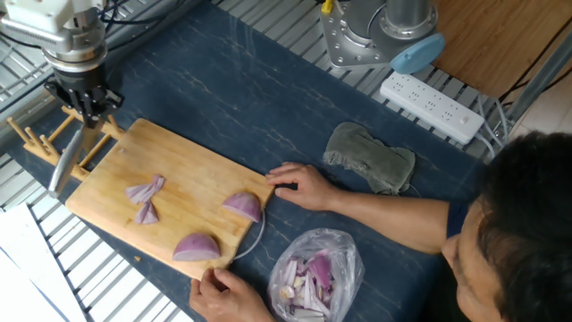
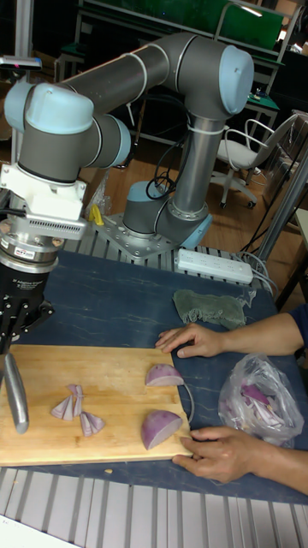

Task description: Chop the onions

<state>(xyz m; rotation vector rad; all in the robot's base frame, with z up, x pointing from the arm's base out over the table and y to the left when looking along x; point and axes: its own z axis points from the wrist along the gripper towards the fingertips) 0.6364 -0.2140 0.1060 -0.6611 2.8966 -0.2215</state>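
Dark blue matting covers the table, where a wooden board lies with a man's two hands pressed to its near corner and edge, apparently to keep it from sliding under the blade. At the board's far end the gripper hangs clenched on the handle of a knife, the handle slanting down and its butt end close to the board's edge, well apart from any onion; the tall view shows the steel handle over the wood. That stance suggests the arm is poised before a cut, not in one. The onions sit on the board in two groups: two large wedges near the man's hands, one by the corner and one by the front edge, both domed with glossy purple skin and a pale lilac cut face; and a cluster of thin, pale slivers toward the middle, fanned and touching. A clear bag of onion scraps rests on the matting beside the board, and a grey cloth lies beyond it near a power strip.
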